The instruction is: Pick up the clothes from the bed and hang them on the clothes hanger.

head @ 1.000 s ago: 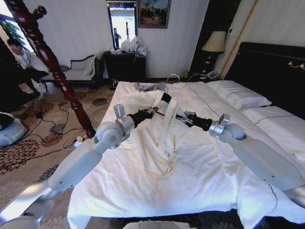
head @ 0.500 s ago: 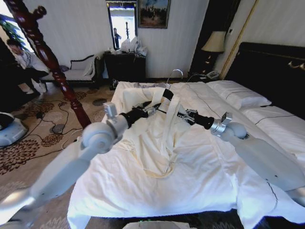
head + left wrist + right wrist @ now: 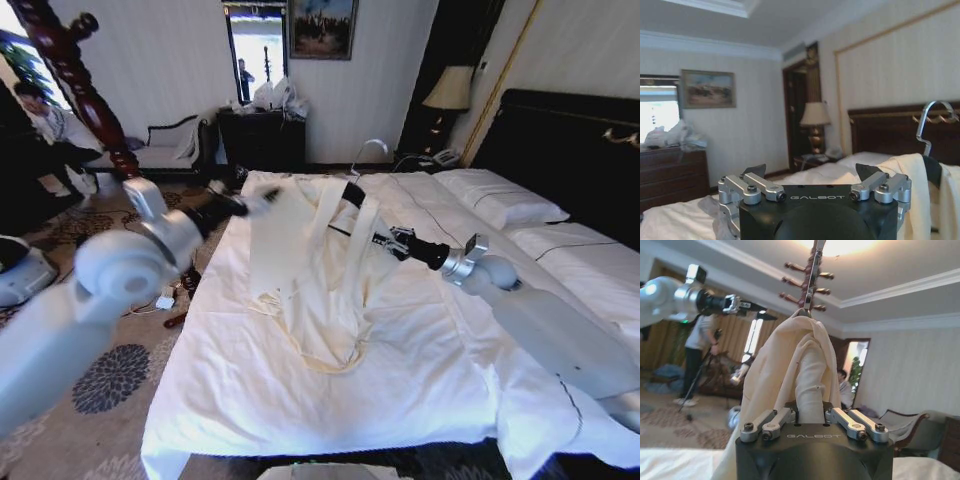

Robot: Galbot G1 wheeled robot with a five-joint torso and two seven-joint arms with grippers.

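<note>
The cream clothes (image 3: 320, 270) hang from the black clothes hanger (image 3: 351, 194), whose metal hook (image 3: 370, 148) points up, and the hem trails on the bed (image 3: 400, 400). My right gripper (image 3: 386, 240) is shut on the hanger's cloth-covered side. In the right wrist view the clothes (image 3: 800, 360) run down between its closed fingers (image 3: 771, 421), with the hook (image 3: 811, 270) above. My left gripper (image 3: 250, 198) is blurred at the bed's left edge, apart from the clothes. The left wrist view shows that gripper (image 3: 812, 172) open and empty, with the hook (image 3: 932, 107) and clothes (image 3: 912, 190) off to one side.
A reddish-brown turned wooden post (image 3: 85, 90) rises left of the bed. Cables and a small white box (image 3: 165, 300) lie on the patterned carpet. A dark dresser (image 3: 262, 135) and sofa (image 3: 165, 150) line the far wall. Pillows (image 3: 500, 195) and a dark headboard (image 3: 565, 150) are at right.
My left arm has pulled away from the clothes and swung out to the left, past the bed's edge. The right gripper keeps its hold; the hanger with the clothes sits slightly higher.
</note>
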